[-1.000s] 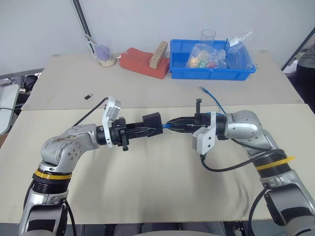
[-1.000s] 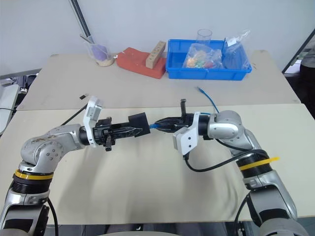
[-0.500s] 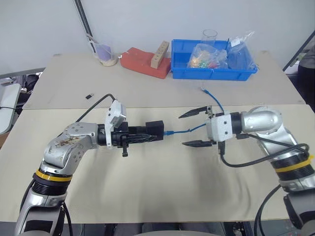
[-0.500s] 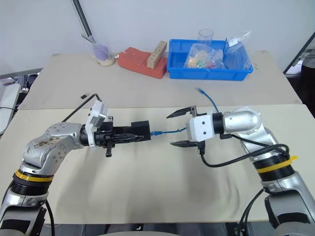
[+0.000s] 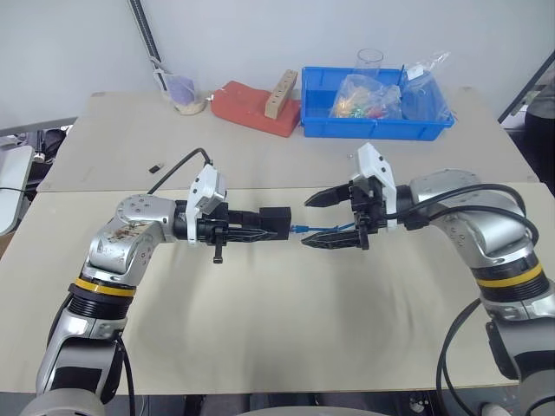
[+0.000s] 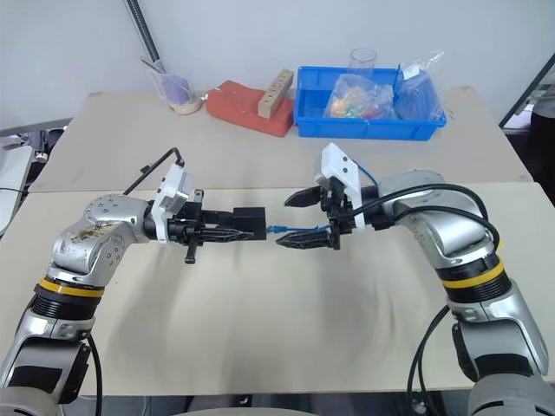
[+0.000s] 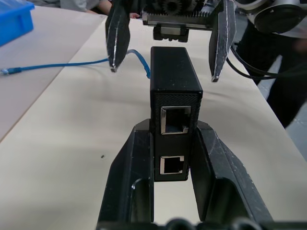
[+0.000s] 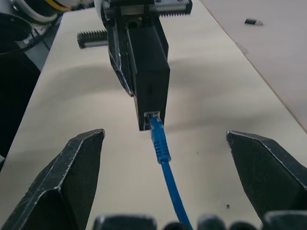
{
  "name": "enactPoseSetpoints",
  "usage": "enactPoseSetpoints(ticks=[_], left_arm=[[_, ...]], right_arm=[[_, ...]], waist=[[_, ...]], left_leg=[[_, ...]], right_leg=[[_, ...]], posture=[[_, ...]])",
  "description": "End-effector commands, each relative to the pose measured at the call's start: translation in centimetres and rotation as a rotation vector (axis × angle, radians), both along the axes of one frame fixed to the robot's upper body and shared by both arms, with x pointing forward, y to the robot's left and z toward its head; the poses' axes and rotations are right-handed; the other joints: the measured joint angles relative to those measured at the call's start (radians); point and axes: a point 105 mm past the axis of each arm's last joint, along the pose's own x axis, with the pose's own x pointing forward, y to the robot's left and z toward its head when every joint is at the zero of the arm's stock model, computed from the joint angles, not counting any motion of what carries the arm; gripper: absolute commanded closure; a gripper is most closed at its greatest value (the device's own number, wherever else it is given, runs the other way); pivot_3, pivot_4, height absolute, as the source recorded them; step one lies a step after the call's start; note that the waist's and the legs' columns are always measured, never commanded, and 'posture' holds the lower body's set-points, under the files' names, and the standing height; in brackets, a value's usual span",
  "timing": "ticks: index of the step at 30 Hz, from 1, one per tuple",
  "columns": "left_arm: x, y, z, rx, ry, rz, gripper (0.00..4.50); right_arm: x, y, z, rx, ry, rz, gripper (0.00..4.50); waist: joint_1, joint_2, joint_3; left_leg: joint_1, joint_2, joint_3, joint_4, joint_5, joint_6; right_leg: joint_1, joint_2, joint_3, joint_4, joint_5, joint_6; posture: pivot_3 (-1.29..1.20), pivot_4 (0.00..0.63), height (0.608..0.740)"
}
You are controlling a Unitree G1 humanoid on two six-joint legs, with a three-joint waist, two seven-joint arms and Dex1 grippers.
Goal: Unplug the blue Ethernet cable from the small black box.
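While still plugged into the small matte-black plastic box (image 8: pixel 151 76), thin bright-blue Ethernet cable (image 8: pixel 165 163) runs out between wide-spread fingers of right gripper (image 5: pixel 329 220), gripping nothing. Held above beige table (image 5: pixel 286 329), clamped tight in left gripper (image 5: pixel 264 227), probably braced for the pull.

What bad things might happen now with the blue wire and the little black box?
The blue Ethernet cable is still plugged into the small black box, and the right gripper is open around it; closing badly could pinch the cord rather than the plug. The left gripper grips only the box's end, so a hard tug might pull it loose.
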Motion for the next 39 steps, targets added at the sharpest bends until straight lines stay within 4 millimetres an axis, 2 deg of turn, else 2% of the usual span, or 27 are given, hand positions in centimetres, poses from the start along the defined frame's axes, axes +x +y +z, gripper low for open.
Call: enactPoseSetpoints(ticks=[1,6,12,18,19,20,35,37,39], left_arm=[[0.0,-0.3,1.3,-0.004,-0.065,-0.031,3.98],[-0.1,-0.6,1.2,0.0,-0.07,-0.046,3.98],[-0.3,-0.6,1.2,0.004,-0.075,-0.056,3.98],[-0.4,-0.6,1.5,0.001,-0.077,-0.057,3.98],[-0.4,-0.6,1.5,0.002,-0.077,-0.058,3.98],[-0.4,-0.6,1.5,0.002,-0.076,-0.058,3.98],[-0.4,-0.1,1.2,0.02,-0.083,-0.037,3.98],[-0.4,-0.1,1.2,0.021,-0.083,-0.035,3.98],[-0.4,-0.1,1.2,0.021,-0.083,-0.035,3.98]], right_arm=[[0.3,0.6,1.0,0.013,-0.039,0.004,0.03],[0.4,0.5,0.5,0.005,-0.024,0.008,0.03],[0.3,1.0,0.5,0.007,-0.023,0.029,1.8],[-0.3,1.4,0.4,-0.001,-0.005,0.074,3.98],[-0.4,1.4,0.4,-0.002,-0.003,0.078,4.28],[-0.4,1.5,0.4,-0.001,-0.001,0.082,4.4],[-0.3,1.2,0.5,-0.001,-0.005,0.103,4.4],[-0.4,1.1,0.4,0.001,0.0,0.113,3.49],[-0.3,1.1,0.3,-0.004,-0.009,0.113,2.82]], waist=[[0.001,0.0,0.0],[0.001,0.0,0.0],[-0.004,0.0,0.0],[-0.003,0.0,0.0],[-0.003,0.0,0.0],[-0.003,0.0,0.0],[-0.003,0.0,0.0],[-0.003,0.0,0.0],[-0.003,0.0,0.0]], left_leg=[[0.0,0.0,0.0,0.0,0.0,0.0],[0.001,0.0,0.0,0.001,0.0,0.0],[0.001,0.001,0.0,0.0,0.0,0.0],[0.002,0.001,0.0,0.0,0.0,0.001],[0.002,0.001,0.0,0.0,0.0,0.001],[0.002,0.001,0.0,0.0,0.0,0.001],[0.002,0.0,0.0,0.001,0.0,0.001],[0.002,0.0,0.0,0.001,0.0,0.001],[0.002,0.001,0.0,0.001,0.0,0.001]], right_leg=[[0.0,0.0,0.0,0.001,0.0,0.0],[0.0,0.001,0.0,0.003,0.0,0.0],[0.0,0.001,0.0,0.003,0.0,0.0],[0.0,0.001,0.0,0.003,0.0,0.0],[0.0,0.001,0.0,0.003,0.0,0.0],[0.0,0.001,0.0,0.003,0.0,0.0],[0.0,0.001,0.0,0.004,0.0,0.0],[0.0,0.001,0.0,0.004,0.0,0.0],[0.0,0.001,0.0,0.004,0.0,0.0]], posture=[[0.0,0.15,0.74],[0.0,0.15,0.74],[0.0,0.15,0.74],[0.0,0.15,0.74],[0.0,0.15,0.74],[0.0,0.15,0.74],[0.0,0.15,0.74],[0.0,0.15,0.74],[0.0,0.15,0.74]])
